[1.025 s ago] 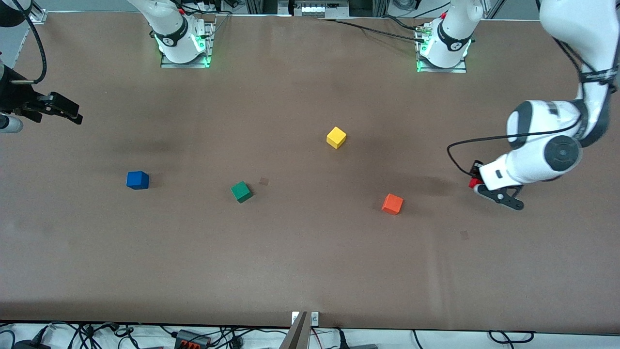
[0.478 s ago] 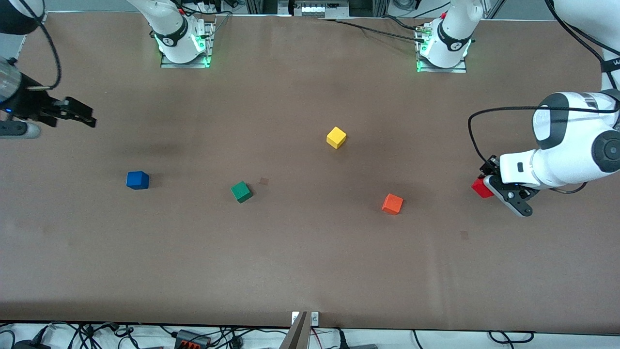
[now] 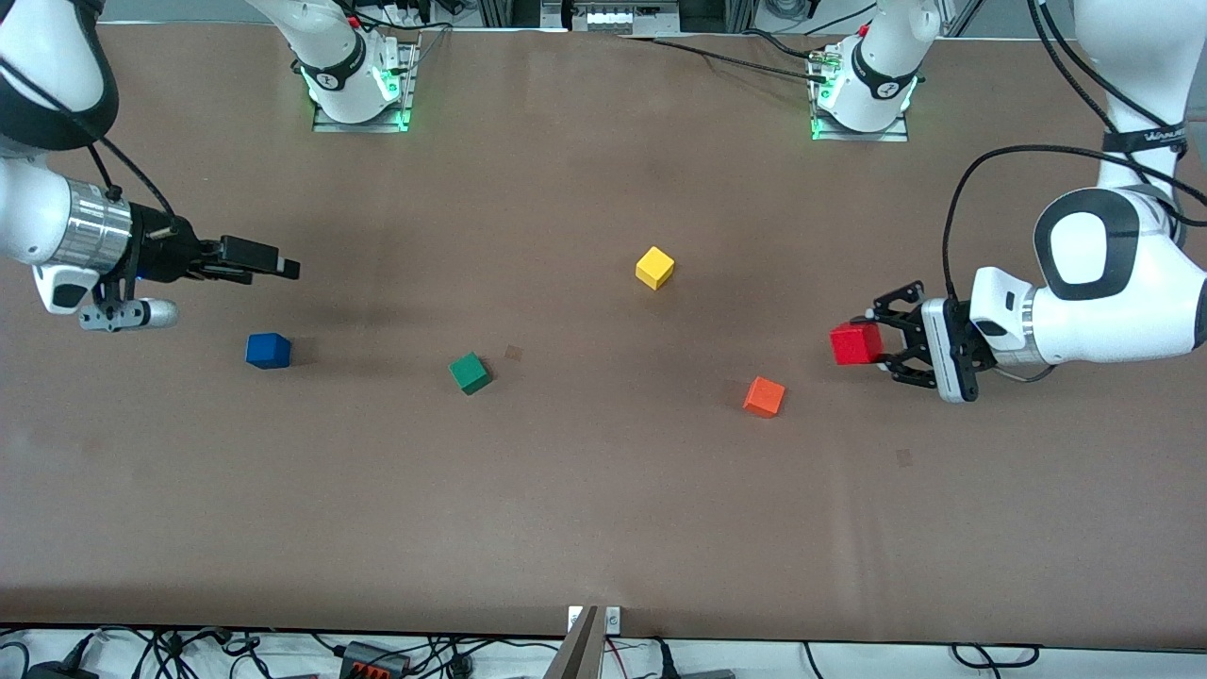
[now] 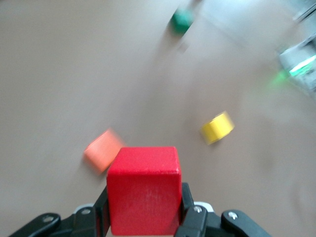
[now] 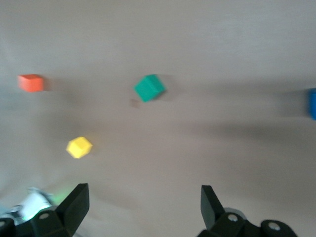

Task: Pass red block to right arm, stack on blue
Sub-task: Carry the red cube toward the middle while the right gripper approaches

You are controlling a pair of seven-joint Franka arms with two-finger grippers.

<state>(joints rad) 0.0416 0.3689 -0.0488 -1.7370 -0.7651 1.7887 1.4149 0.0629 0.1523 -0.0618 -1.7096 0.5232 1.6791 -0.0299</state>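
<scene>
Front view: the left gripper [image 3: 882,345] is clamped on the red block [image 3: 856,343], holding it up in the air over the brown table [image 3: 603,528] at the left arm's end, with its wide black claw pointing sideways toward the middle of the table. The orange cube [image 3: 764,396] lies on the table near the spot under the held block, a little nearer to the front camera. The yellow cube [image 3: 654,267] sits around the middle of the table, farther from the front camera than the orange one. The green cube [image 3: 470,372] lies between the orange cube and the blue cube [image 3: 268,350], which rests at the right arm's end of the table.

The right gripper [image 3: 273,266] hangs in the air over the table at the right arm's end, just farther from the front camera than the blue cube, its slim black fingers pointing toward the middle and holding nothing.

Left wrist view shows the red block [image 4: 143,190] pinched between the two black fingers [image 4: 188,210], with the orange cube [image 4: 102,150], yellow cube [image 4: 217,128] and green cube [image 4: 181,20] blurred on the table.

Right wrist view shows the right gripper [image 5: 140,207] with its jaws spread wide and empty, above the green cube [image 5: 149,88], yellow cube [image 5: 79,147], orange cube [image 5: 31,82] and an edge of the blue cube [image 5: 311,103].
</scene>
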